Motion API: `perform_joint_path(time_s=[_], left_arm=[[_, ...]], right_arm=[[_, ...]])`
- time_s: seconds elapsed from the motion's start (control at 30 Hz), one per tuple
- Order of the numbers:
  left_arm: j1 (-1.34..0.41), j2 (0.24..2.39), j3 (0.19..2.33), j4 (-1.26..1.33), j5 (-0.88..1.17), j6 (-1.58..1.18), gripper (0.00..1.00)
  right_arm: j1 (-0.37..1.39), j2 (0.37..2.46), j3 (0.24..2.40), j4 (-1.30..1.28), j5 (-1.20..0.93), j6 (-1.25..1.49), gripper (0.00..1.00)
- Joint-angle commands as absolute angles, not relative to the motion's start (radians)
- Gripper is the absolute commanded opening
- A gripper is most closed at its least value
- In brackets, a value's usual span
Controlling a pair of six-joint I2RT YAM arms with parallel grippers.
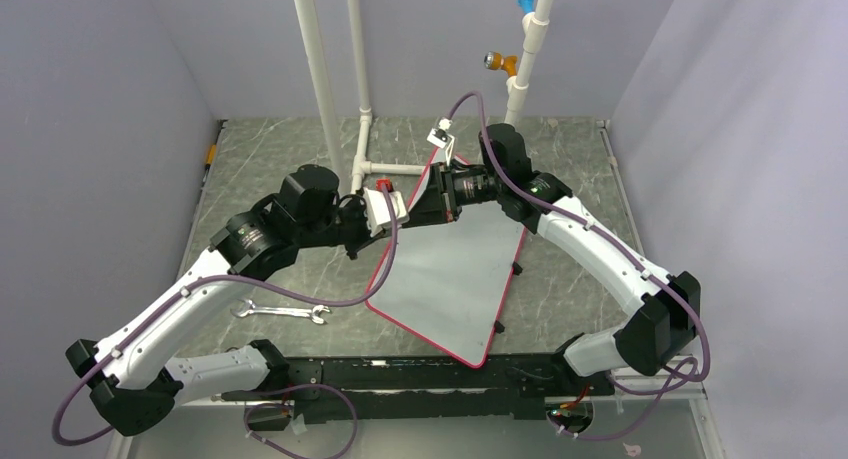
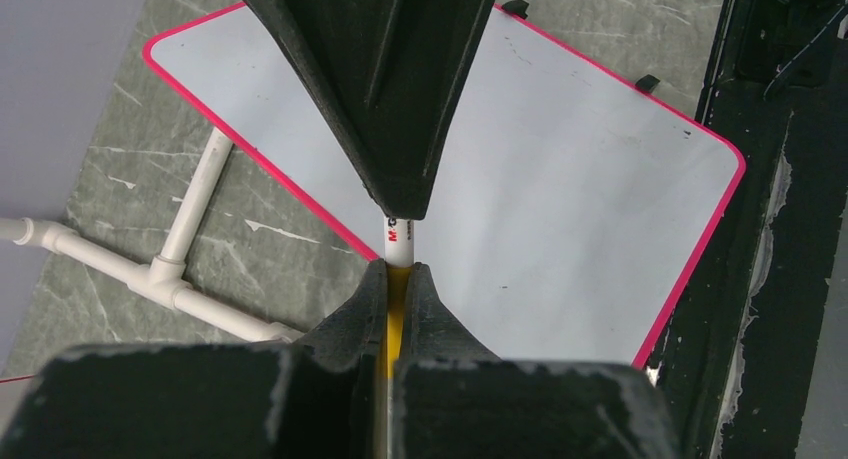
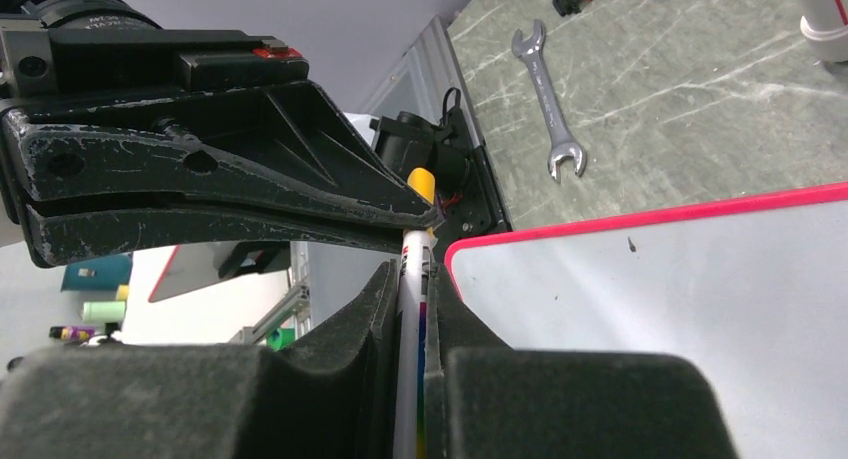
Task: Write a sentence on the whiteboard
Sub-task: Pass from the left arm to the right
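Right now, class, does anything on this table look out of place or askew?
The whiteboard lies skewed, at a slant to the table edges. A wrench lies left of it, odd for a writing job.

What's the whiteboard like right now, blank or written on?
Blank. The whiteboard shows no lettering in any view, only a few tiny dark specks on its pale surface.

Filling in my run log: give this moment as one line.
marker: being handed from left gripper to right; left gripper: shut on yellow end; right gripper: shut on white barrel; whiteboard: blank; wrench: on table
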State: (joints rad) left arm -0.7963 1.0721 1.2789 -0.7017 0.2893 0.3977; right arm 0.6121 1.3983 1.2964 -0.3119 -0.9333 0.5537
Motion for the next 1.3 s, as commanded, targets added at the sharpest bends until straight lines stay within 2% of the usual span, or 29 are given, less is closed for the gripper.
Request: perform_joint_path(time_s=[0.0, 0.17, 0.23, 0.37, 0.6, 0.97, 1.1, 1.27], left_arm=[[-0.804, 1.063, 1.285, -0.618, 0.284, 0.401, 0.00], [-0.804, 1.050, 1.282, -0.617, 0.268, 0.395, 0.02], [-0.804, 1.045, 1.281, -0.617, 0.261, 0.389, 0.12], [-0.805, 1.039, 1.280, -0.621, 0.245, 0.376, 0.41], [-0.805, 1.031, 1.297, -0.649, 0.236, 0.369, 0.66], [-0.796, 0.851, 1.290, -0.599, 0.276, 0.259, 0.93], [-0.758, 0.825, 1.291, -0.558, 0.333, 0.158, 0.95], [-0.642, 0.845, 1.310, -0.512, 0.539, 0.022, 0.95]], right_arm=[[0.649, 1.396, 1.319, -0.309, -0.988, 0.547, 0.04], [0.650, 1.391, 1.319, -0.297, -0.974, 0.560, 0.00], [0.650, 1.387, 1.322, -0.291, -0.957, 0.569, 0.00], [0.649, 1.374, 1.326, -0.277, -0.929, 0.580, 0.00], [0.636, 1.354, 1.313, -0.264, -0.879, 0.601, 0.00], [0.580, 1.323, 1.317, -0.199, -0.903, 0.649, 0.00], [0.575, 1.310, 1.328, -0.179, -0.965, 0.627, 0.00], [0.568, 1.278, 1.319, -0.128, -1.025, 0.629, 0.00]])
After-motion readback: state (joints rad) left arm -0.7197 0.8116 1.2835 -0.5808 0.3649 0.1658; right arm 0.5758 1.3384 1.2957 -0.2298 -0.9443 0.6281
